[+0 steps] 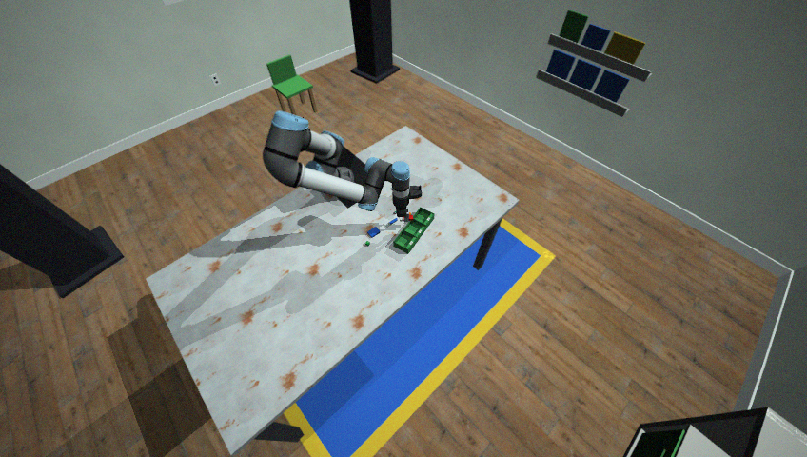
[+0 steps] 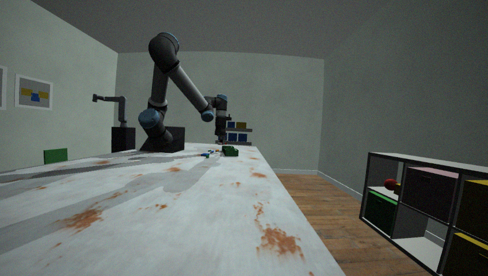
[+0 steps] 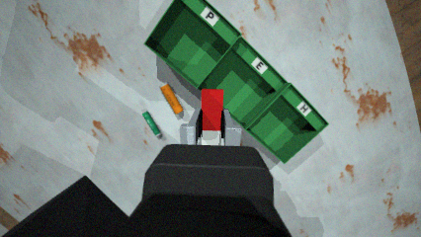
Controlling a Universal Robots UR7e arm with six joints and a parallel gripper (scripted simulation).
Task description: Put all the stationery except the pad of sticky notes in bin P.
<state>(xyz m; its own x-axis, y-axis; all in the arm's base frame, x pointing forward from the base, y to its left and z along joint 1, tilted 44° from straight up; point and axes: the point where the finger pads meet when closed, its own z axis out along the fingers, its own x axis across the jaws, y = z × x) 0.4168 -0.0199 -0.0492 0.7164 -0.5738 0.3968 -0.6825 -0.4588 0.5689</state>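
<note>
Rust-stained white worktop (image 3: 316,44) carries green three-compartment bin row (image 3: 277,81), labels P, E, H. End effector (image 3: 211,129) clamped on red block (image 3: 212,109), suspended above near wall of middle compartment E. Compartment P (image 3: 190,37) lies beyond, to upper left. Orange marker (image 3: 171,99) and green marker (image 3: 151,123) lie on worktop beside bin row, apart from each other.

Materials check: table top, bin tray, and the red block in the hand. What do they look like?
Table top: pale painted metal, probably, with rust-like orange blotches.
Bin tray: glossy green moulded plastic by its thin uniform walls.
Red block, clamped in the hand: matte red with a white end; maybe rubber or plastic, the look leaves it open.
</note>
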